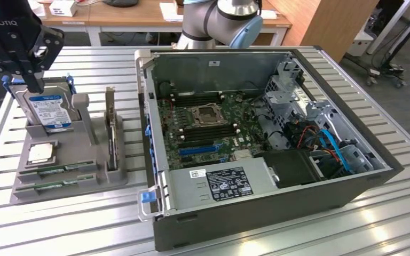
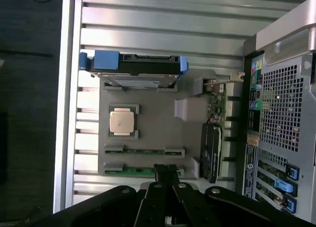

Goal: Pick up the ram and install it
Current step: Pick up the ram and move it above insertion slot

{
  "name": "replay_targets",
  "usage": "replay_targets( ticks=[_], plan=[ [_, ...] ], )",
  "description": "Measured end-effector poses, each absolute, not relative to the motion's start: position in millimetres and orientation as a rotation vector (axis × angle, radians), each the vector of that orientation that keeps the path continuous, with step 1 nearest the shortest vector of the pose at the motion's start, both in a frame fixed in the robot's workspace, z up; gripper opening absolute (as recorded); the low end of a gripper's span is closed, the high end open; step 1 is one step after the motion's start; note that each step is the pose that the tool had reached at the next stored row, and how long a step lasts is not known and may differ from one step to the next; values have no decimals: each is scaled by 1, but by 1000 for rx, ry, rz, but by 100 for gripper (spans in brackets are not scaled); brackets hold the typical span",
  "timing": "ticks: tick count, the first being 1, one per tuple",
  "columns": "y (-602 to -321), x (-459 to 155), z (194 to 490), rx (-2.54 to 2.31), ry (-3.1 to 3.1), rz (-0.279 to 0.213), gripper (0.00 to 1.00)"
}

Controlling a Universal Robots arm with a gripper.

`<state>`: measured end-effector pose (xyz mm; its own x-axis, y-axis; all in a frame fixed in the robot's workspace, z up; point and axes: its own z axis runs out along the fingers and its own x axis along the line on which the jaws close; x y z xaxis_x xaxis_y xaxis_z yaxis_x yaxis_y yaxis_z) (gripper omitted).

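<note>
Jaws of my gripper (image 2: 166,169) are pressed fully together and have hold of nothing. I hang above the gray holder (image 1: 78,151), towards the end where the ram sticks stand, and I touch no part. The ram (image 1: 57,170) stands on its long edge in the holder at the end opposite to the hard drive, with a second stick (image 1: 52,185) in the slot just beside it, nearer to the holder's rim. Each stick rests in small blocks at its two ends, I think so that its middle is free for fingers to close on. The CPU (image 1: 41,153) sits in its own pocket between the hard drive and the sticks. The open computer case (image 1: 190,224) lies on its side beside the holder, probably so that the motherboard (image 1: 205,133) faces upward to me.
</note>
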<state>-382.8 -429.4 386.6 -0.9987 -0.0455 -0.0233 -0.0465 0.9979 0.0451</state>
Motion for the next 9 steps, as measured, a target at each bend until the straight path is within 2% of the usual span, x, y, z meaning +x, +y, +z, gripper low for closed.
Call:
replay_targets(
  ticks=[9],
  plan=[
    [-429,-383,386,-314,3106,74,10]
  ],
)
